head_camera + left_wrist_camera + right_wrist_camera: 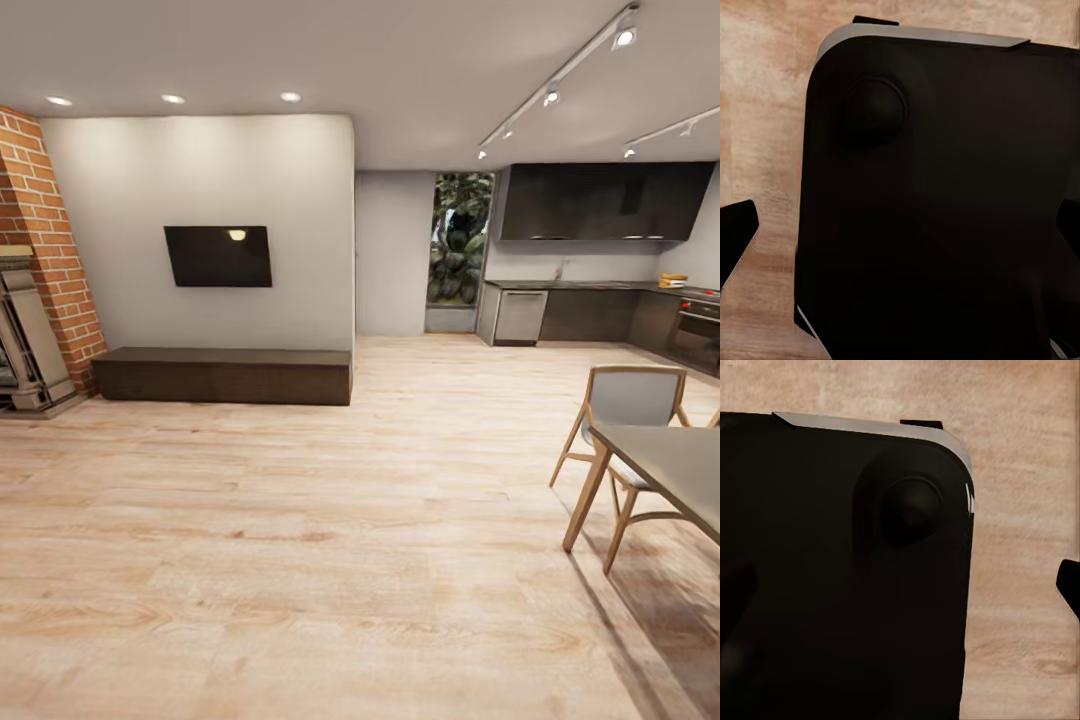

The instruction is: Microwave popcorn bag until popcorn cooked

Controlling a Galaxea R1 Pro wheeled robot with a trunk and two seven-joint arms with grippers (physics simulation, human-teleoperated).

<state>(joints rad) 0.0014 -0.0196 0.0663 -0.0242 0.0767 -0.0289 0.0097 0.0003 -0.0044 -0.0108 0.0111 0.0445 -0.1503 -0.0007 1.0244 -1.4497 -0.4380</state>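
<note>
Across the lower frame of the head view, pale grained plank flooring runs bare toward the kitchen. At the right edge stand a slab-topped dining table and a wooden chair with a grey padded back. Farther off at left sit a long dark low cabinet, a black wall screen and a rough brick column. In the upper right, the grey glossy countertop tops dark cabinets below black wall cabinets; the popcorn bag and microwave cannot be made out at this range. Both wrist views look down on the robot's rounded black base over the wood floor; dark finger tips show at the edges, but how far either pincer is open cannot be told. Judged from here, a drive cutting toward the kitchen could clip the table or chair.
</note>
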